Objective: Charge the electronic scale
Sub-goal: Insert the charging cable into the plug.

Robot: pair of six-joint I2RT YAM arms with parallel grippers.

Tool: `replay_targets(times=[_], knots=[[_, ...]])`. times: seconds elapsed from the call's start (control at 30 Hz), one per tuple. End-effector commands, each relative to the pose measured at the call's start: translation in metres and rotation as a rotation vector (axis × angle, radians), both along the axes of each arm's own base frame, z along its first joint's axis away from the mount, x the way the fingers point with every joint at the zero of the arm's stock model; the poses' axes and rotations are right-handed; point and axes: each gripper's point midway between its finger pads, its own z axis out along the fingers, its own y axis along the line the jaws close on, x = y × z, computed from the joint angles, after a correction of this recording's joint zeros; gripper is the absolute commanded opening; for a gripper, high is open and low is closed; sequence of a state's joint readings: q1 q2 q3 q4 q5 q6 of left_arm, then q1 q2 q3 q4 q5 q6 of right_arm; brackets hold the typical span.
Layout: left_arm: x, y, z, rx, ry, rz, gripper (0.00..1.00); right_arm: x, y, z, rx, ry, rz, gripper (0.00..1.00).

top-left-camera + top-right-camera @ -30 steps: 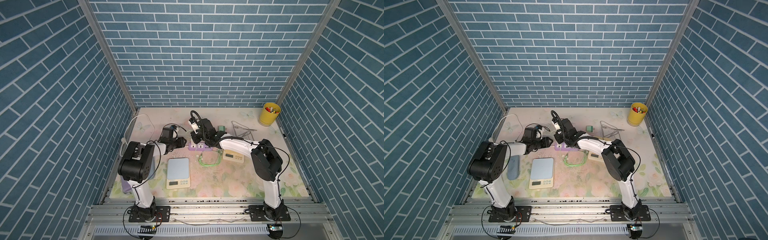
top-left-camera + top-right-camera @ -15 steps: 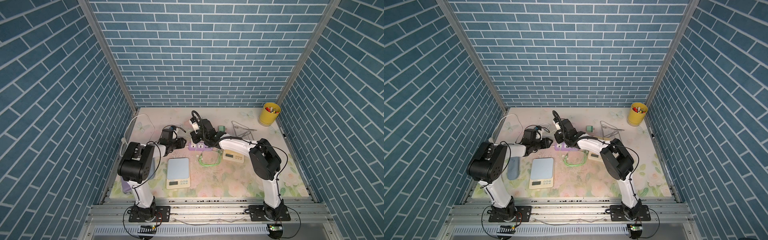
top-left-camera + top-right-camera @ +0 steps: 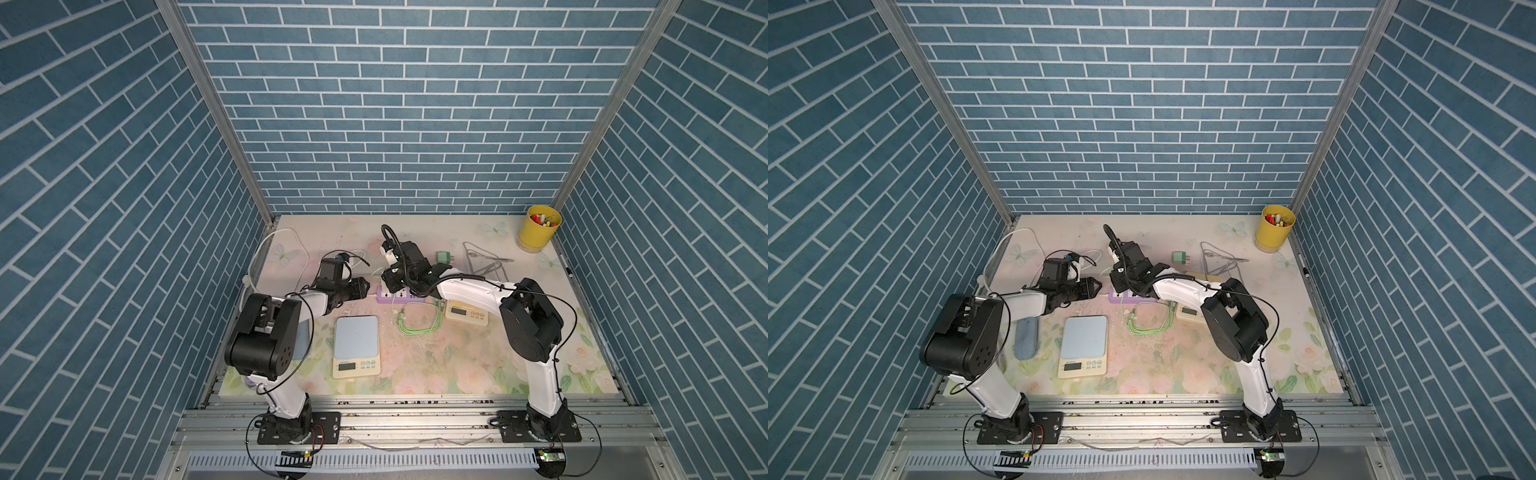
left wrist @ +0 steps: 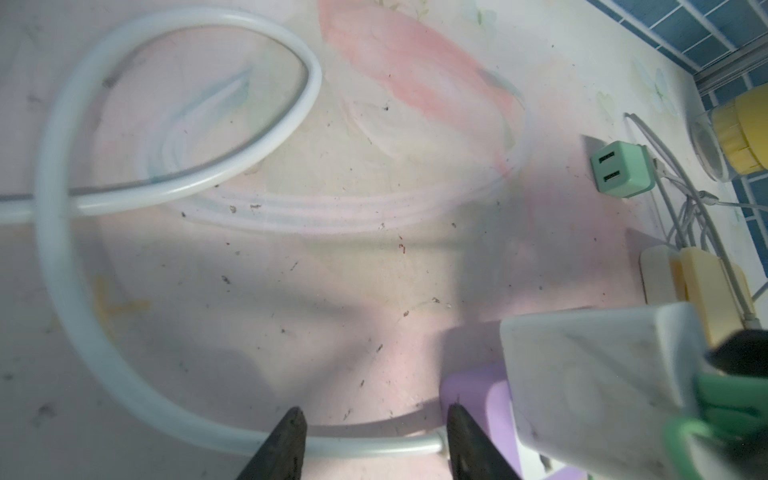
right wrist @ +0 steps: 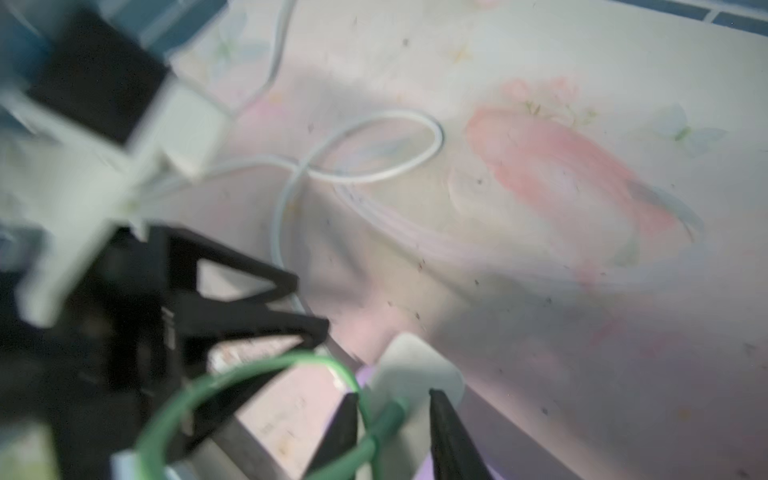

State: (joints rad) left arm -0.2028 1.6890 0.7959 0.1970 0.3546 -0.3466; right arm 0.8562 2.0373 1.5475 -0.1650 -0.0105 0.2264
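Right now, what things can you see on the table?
scale: 1, blue-topped, front middle.
power strip: 1, purple, behind scale.
charger: 1, white, on power strip.
cable: 1, green, right of scale.
second scale: 1, cream, beside cable.
adapter: 1, mint, far middle.
wire: 1, grey, far right.
cup: 1, yellow, far right corner.
cord: 1, white, far left.
pad: 1, blue-grey, left of scale.
left gripper: 1, black, open, at power strip's end.
right gripper: 1, black, open around cable's plug.
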Motion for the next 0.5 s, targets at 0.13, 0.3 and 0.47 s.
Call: replay_targets(times=[0.13, 0.3, 0.47], knots=[[-0.002, 0.006, 0.049, 0.018, -0.07, -0.003, 0.59, 0.007, -0.012, 0.08, -0.06, -0.07, 0.009, 0.54], [-0.022, 0.016, 0.07, 0.062, -0.088, 0.005, 0.6, -0.014, -0.031, 0.101, -0.009, -0.058, 0.001, 0.55], [-0.055, 0.005, 0.092, 0.165, -0.11, -0.062, 0.59, -0.027, -0.094, 0.092, -0.052, -0.027, -0.165, 0.55]])
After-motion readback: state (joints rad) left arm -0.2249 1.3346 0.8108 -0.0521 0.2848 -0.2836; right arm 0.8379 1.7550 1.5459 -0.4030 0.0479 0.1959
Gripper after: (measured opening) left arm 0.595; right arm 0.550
